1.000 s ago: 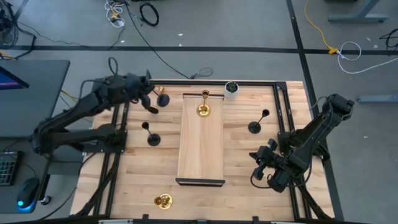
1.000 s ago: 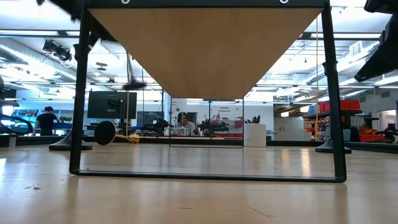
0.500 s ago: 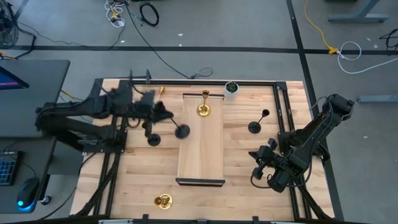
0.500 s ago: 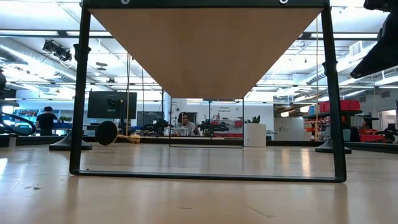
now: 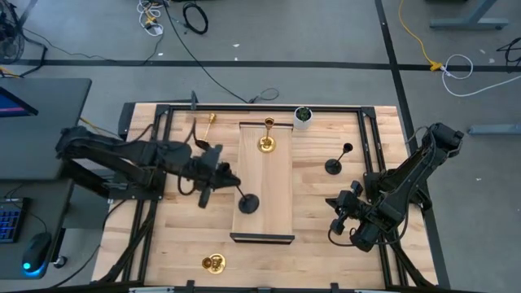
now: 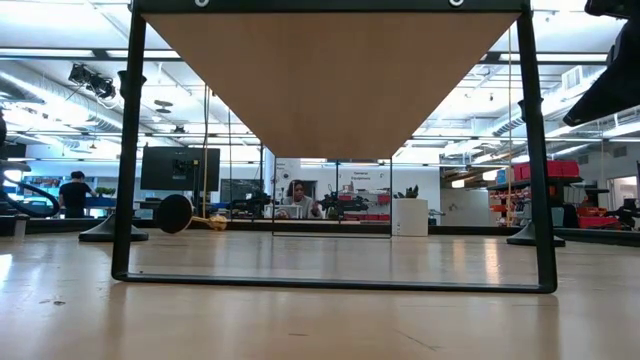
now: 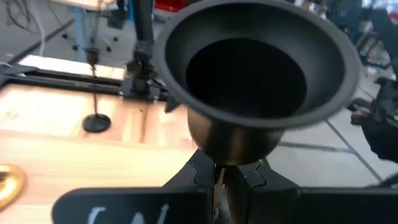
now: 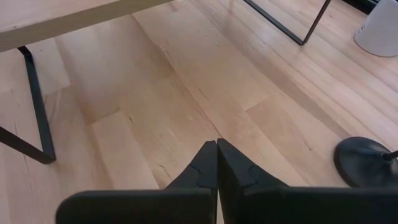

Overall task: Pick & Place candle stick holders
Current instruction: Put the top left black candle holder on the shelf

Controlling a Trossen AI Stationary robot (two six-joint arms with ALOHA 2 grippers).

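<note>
My left gripper (image 5: 221, 181) is shut on a black candle stick holder (image 5: 247, 203). The holder's round base is over the near part of the raised wooden shelf (image 5: 262, 220). Its cup (image 7: 261, 68) fills the left wrist view. A gold holder (image 5: 267, 143) stands on the shelf's far end. Another gold one (image 5: 203, 124) lies at the far left, and a third (image 5: 213, 262) is near the front edge. A black holder (image 5: 334, 165) stands right of the shelf. My right gripper (image 5: 334, 229) is shut and empty at the near right. My left gripper pinches the black holder's thin stem (image 7: 219, 179) between its two fingers, just below the cup. The fingers come from the table's left, slanting toward the near edge, and lie across the stem. The holder is tilted, cup above the fingers and base lower. I cannot tell whether the base touches the shelf.
A small white pot with a green plant (image 5: 303, 116) stands at the far edge beside the shelf. Black frame rails (image 5: 368, 155) run along both sides of the table. The right black holder's base (image 8: 367, 162) shows just ahead of my right gripper. Bare tabletop lies right of the shelf.
My left gripper has gone from the far left corner toward the table's right and near edges, carrying the black holder. The holder's base has moved from beside the lying gold holder to over the shelf's near part. The right arm has kept still.
</note>
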